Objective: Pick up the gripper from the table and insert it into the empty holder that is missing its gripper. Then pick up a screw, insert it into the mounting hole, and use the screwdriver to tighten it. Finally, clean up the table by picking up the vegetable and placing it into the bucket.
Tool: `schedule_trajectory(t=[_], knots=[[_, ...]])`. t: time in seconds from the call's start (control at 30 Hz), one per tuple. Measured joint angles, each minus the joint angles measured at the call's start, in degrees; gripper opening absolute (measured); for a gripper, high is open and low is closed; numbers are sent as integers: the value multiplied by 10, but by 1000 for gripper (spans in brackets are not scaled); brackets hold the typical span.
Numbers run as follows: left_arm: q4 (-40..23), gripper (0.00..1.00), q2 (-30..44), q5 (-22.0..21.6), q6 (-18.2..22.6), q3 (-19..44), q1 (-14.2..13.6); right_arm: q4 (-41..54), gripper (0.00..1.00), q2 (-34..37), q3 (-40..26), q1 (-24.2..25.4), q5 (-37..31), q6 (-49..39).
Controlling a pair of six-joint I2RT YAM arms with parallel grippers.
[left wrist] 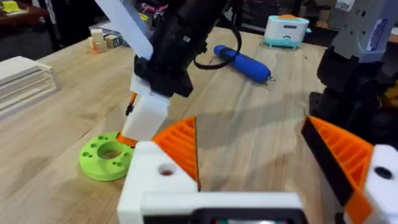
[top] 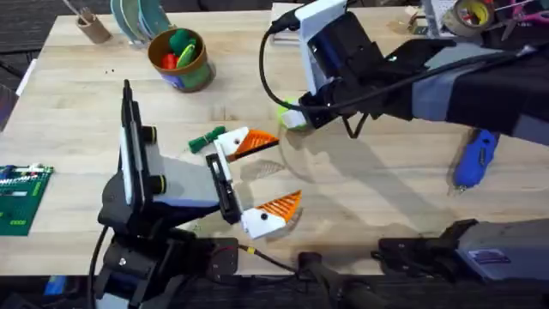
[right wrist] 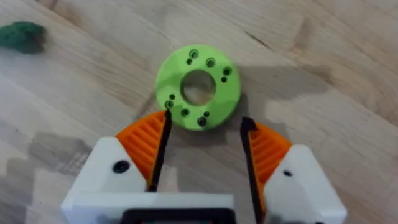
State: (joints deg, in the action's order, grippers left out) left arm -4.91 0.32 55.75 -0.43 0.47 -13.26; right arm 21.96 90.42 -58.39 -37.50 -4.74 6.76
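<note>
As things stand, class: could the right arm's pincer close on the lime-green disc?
Probably yes. The right pincer hangs open just over the green disc, pads either side of its near edge, with bare table around it.

Both arms are built of black links with white and pale grey housings. The left arm (top: 141, 184) carries two yellow-ringed round fittings on its side and a black cable at its base. The right arm (top: 360, 64) has a white shell and a looping black cable. Each gripper bears white angular finger mounts with orange ribbed wedge pads: left gripper (top: 257, 180), right gripper (right wrist: 204, 152). A dark screw hole sits in each white mount (right wrist: 121, 167).
</note>
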Motion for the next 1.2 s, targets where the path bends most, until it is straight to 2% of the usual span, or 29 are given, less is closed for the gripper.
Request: schedule_trajectory(t=[0.67,1.2], knots=[[0,993,0,0,0,0,0,-22,656,35,0,-13,-4,0],[0,993,0,0,0,0,0,-22,496,56,0,-13,-6,-4]])
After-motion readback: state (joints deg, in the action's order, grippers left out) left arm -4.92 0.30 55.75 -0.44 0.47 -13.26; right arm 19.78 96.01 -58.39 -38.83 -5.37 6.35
